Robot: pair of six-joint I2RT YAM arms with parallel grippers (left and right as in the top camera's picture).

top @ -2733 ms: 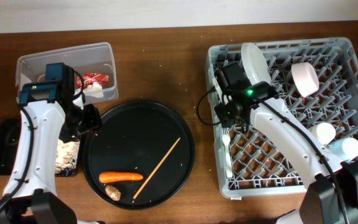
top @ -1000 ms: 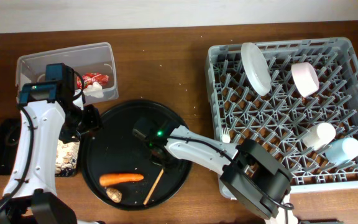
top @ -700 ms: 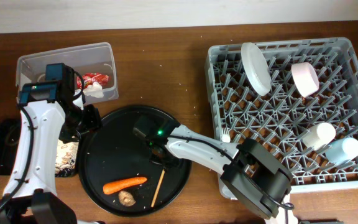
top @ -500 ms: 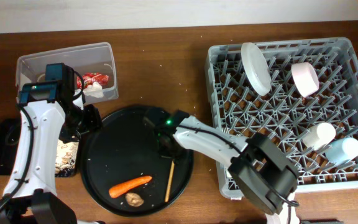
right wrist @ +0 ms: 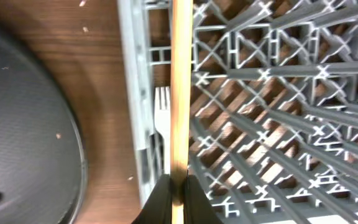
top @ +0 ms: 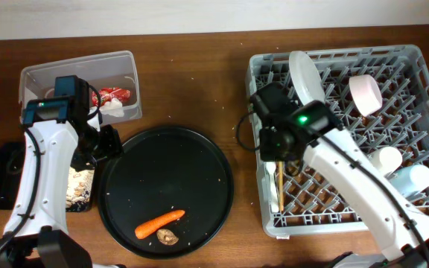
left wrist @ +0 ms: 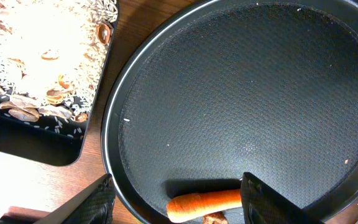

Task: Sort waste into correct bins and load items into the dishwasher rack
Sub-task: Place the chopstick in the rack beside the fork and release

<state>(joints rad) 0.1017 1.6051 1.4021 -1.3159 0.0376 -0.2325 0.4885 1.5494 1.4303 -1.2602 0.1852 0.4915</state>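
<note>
Right gripper (right wrist: 176,202) is holding the thin wooden stick (right wrist: 180,87), fingers clamped on its middle, over the dishwasher rack's (top: 363,52) left side, beside the white plastic fork (right wrist: 161,118). Left gripper (left wrist: 178,190) is hovering, fingers apart, over the round black tray (left wrist: 241,93) bearing the carrot (top: 160,222).

The left arm (top: 39,171) rises from its base and bends at the wrist, so that the left gripper (left wrist: 179,202) points downward with its two fingers (left wrist: 95,200) spread wide apart and nothing between them. The right arm (top: 356,179) is stretched far out from its base. The right gripper (right wrist: 178,200) has its fingers pressed together around the middle of the thin wooden stick (right wrist: 181,93), which runs straight forward from the fingertips.
</note>
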